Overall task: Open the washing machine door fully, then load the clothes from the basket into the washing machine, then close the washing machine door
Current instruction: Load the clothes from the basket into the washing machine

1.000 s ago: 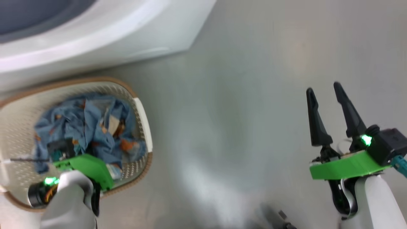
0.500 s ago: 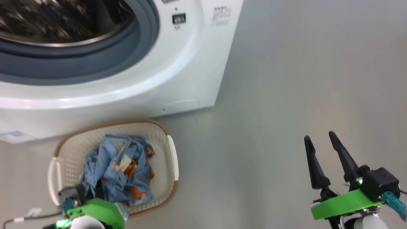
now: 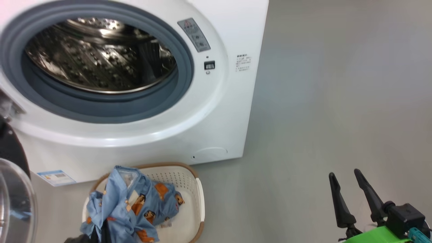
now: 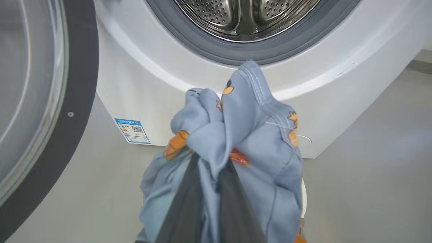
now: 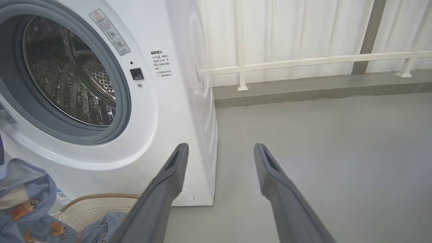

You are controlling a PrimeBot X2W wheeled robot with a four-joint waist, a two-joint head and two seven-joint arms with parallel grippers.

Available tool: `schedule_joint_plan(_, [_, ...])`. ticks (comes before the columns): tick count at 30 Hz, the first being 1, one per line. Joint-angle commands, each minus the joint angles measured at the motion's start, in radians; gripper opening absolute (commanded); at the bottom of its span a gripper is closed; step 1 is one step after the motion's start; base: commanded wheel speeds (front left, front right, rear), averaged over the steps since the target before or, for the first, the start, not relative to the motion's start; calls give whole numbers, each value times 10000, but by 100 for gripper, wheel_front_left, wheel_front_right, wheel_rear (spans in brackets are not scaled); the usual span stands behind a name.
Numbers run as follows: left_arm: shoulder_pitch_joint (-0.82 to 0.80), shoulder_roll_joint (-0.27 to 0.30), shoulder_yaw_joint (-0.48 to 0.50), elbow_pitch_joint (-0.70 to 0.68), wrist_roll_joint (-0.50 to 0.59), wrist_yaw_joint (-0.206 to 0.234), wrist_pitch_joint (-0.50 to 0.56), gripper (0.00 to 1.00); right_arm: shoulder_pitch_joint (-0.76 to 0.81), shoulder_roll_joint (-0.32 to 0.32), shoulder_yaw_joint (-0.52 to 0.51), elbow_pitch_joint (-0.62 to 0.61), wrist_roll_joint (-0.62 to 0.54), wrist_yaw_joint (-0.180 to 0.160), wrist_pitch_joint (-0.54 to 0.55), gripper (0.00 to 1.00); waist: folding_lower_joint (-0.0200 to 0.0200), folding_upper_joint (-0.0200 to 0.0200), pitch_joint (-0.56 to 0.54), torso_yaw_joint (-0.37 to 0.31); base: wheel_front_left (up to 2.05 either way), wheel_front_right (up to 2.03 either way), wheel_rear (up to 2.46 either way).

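Observation:
The washing machine (image 3: 216, 111) stands open, and its steel drum (image 3: 101, 57) holds nothing. Its door (image 3: 13, 202) is swung out at the left edge, glass bowl facing me. In front of the machine, on the floor, sits the basket (image 3: 194, 189). The light blue clothes (image 3: 128, 206) are bunched up and raised over it. In the left wrist view my left gripper (image 4: 212, 160) is shut on the clothes (image 4: 249, 135), just below the drum opening (image 4: 243, 17). My right gripper (image 3: 344, 173) hangs open over the floor to the right; its fingers (image 5: 168, 175) hold nothing.
A blue sticker (image 4: 132, 131) and a round flap (image 3: 211, 153) sit low on the machine's front. Grey floor (image 3: 320, 101) stretches to the right of the machine. White curtains and a low white rail (image 5: 303, 60) run along the far side.
The head camera has tilted up, bringing the drum and door into view. My left gripper has lifted the bunch of clothes out of the basket. The right gripper stays open.

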Motion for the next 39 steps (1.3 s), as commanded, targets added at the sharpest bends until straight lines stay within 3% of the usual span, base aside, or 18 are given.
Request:
schedule_joint_plan(1, [130,45,376,-484,102,126,-123,0,66,-141,219,-232,4,16,-48,100,0,0,-448,143,0,0,0])
schedule_joint_plan(16, [1371,9,6,-1919,367,315,-124,0,830,-218,61,-148,-91,16,-48,100,0,0,-1414,439,0,0,0])
schedule_joint_plan(39, [1800,36,-356,-3048,382,421,19,0,1299,-229,-82,186,-241,16,-48,100,0,0,-1726,606,0,0,0])
